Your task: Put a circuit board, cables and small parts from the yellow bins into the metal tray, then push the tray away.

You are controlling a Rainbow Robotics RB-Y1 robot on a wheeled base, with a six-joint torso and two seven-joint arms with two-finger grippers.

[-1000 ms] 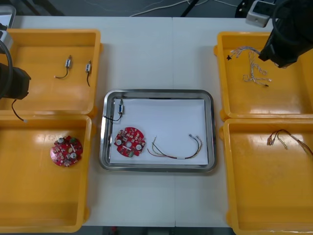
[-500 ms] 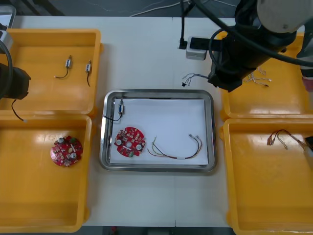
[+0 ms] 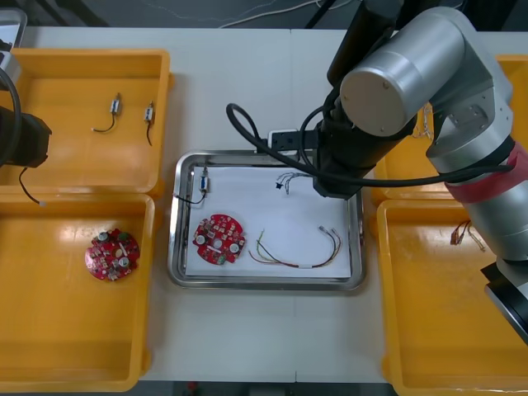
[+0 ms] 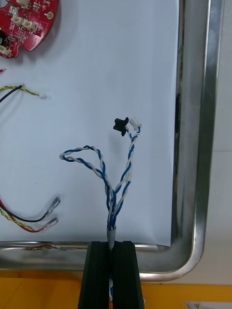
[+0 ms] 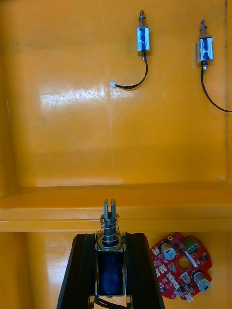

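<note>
Bench (image 3: 264, 91): your light bench carries four yellow bins (image 3: 82, 59), two at each side, and the metal tray (image 3: 266, 283) between them.
Right arm (image 3: 429, 74): it comes in from the right side and hangs over the far right part of the tray.
Tray: it stands in the middle of the bench, with a white sheet (image 3: 272, 206) inside.
Right hand (image 4: 112, 245): your right hand is above the tray's right rim, near the far right corner. Its fingers are clenched on the grey sleeve of the blue and white cable (image 4: 116, 174).
Left hand (image 5: 110, 237): your left hand hangs above the wall between the two left bins. It is grasping a small metal part (image 5: 110, 253) between its fingers.
Boards: one round red board (image 3: 219, 240) lies in the tray, on the near left of the sheet. A second board (image 3: 112, 253) lies in the near left bin, close to the left hand.
Blue and white cable: it runs from the right hand out over the white sheet. If its loose ends touch the sheet, you cannot tell.
Red and yellow cable (image 3: 299, 254): it lies in the tray on the near right of the sheet, just beside the board.
Small parts: one part (image 3: 202, 179) with a thin black wire lies in the tray's far left corner. Another part (image 3: 116, 105) and one more part (image 3: 149, 113) lie near each other in the far left bin.
</note>
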